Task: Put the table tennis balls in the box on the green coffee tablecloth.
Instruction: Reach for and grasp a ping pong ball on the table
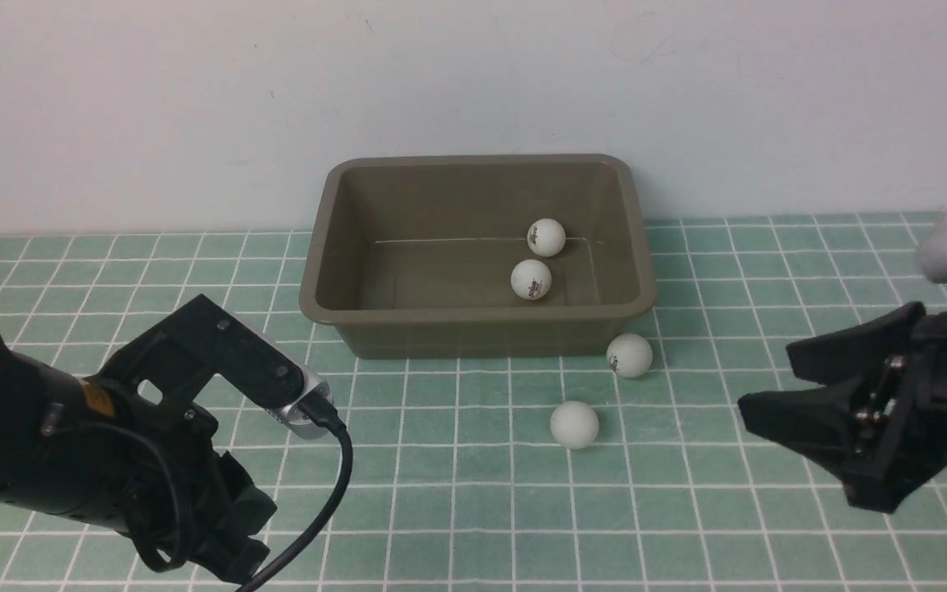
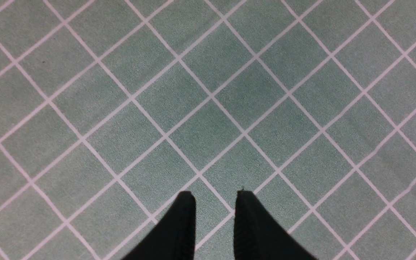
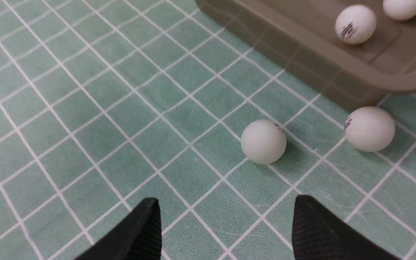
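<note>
White balls [image 3: 263, 142] lie beyond the right claw [image 3: 226, 224]; apart, ungripped.

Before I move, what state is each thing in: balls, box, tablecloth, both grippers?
Two balls: inside the box
Ball near the box: on the cloth
Other ball: on the cloth, apart
Box: upright, uncovered
Tablecloth: spread out
Right gripper: open, holding nothing
Left gripper: shut, holding nothing

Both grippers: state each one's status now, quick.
Left gripper: closed, holding nothing.
Right gripper: open, nothing between its fingers.
</note>
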You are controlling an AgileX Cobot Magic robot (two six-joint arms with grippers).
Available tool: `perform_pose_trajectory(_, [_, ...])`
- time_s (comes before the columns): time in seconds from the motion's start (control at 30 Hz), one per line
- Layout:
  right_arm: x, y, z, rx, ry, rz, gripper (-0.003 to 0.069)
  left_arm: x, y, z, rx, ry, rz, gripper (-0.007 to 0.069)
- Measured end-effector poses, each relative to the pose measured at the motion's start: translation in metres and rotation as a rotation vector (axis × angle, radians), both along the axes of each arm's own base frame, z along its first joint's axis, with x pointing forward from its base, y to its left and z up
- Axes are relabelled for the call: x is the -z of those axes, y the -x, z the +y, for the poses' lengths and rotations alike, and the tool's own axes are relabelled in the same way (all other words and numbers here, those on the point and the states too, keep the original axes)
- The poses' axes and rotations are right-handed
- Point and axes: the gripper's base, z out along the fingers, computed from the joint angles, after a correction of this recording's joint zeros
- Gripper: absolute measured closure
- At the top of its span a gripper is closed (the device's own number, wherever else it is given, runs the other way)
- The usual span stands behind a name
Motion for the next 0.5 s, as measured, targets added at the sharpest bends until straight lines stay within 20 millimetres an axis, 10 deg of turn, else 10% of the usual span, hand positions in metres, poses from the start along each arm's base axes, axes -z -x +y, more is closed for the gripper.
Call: perform_pose_trajectory(0.5, [0.043,-0.042,0.015,0.057,0.038,0.073,0.0127,0.0,0.0,-0.001,-0.005,0.016,0.004,0.0482])
